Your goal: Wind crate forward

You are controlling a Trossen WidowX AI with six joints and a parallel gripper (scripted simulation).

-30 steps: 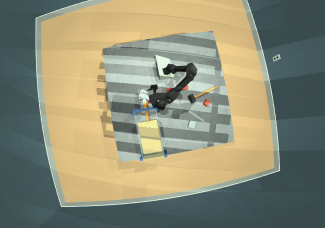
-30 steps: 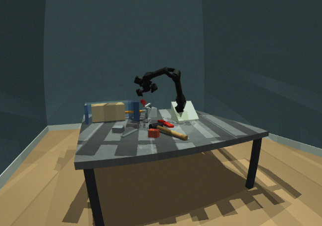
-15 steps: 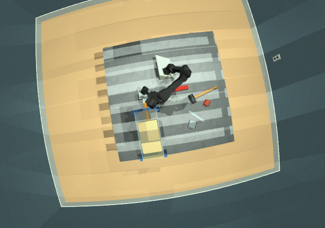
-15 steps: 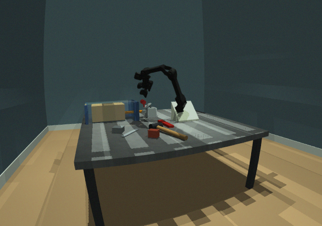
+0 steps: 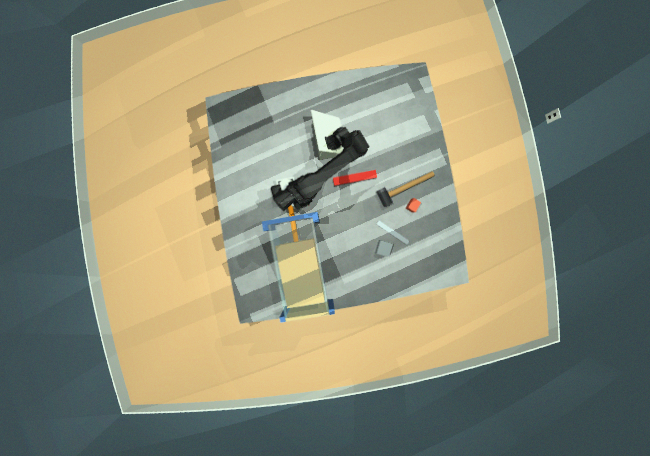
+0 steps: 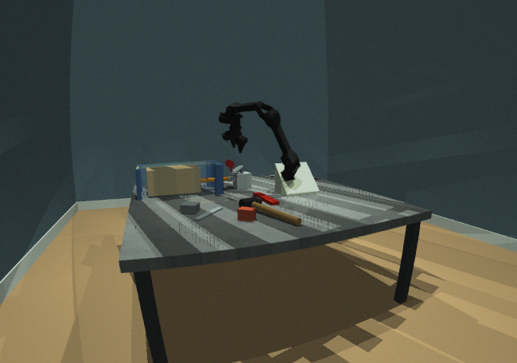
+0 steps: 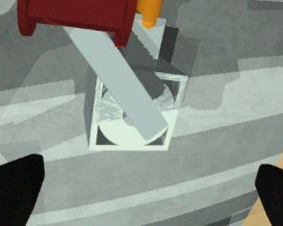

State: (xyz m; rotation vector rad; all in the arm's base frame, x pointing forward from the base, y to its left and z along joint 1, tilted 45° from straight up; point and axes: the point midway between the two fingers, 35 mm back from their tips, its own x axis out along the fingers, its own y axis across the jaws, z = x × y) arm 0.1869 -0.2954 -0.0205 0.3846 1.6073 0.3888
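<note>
The tan crate (image 5: 300, 273) (image 6: 173, 180) sits flat in the clear cubby, its front short of the blue frame (image 5: 289, 220) (image 6: 220, 178) at the mouth. An orange strap (image 5: 295, 230) (image 6: 214, 180) (image 7: 149, 15) runs from it to the pale winch (image 6: 242, 181) (image 7: 93, 141). The grey handle arm (image 7: 116, 76) (image 6: 237, 169) lies over the winch top, with a red knob (image 7: 76, 15) (image 6: 229, 163) at its far end, towards the frame. Its key is hidden. My gripper (image 6: 238, 146) (image 7: 155, 171) is open and empty, above the winch and handle. The arm mostly hides the winch in the top view.
A red bar (image 5: 354, 178) (image 6: 266, 198), a hammer (image 5: 411, 184) (image 6: 276, 212), an orange-red block (image 5: 413, 205) (image 6: 246, 214), a grey block (image 5: 384, 248) (image 6: 189, 208) and a pale strip (image 5: 392, 232) (image 6: 208, 213) lie on the bench. A white wedge (image 5: 324, 124) (image 6: 309, 177) stands by the arm's base.
</note>
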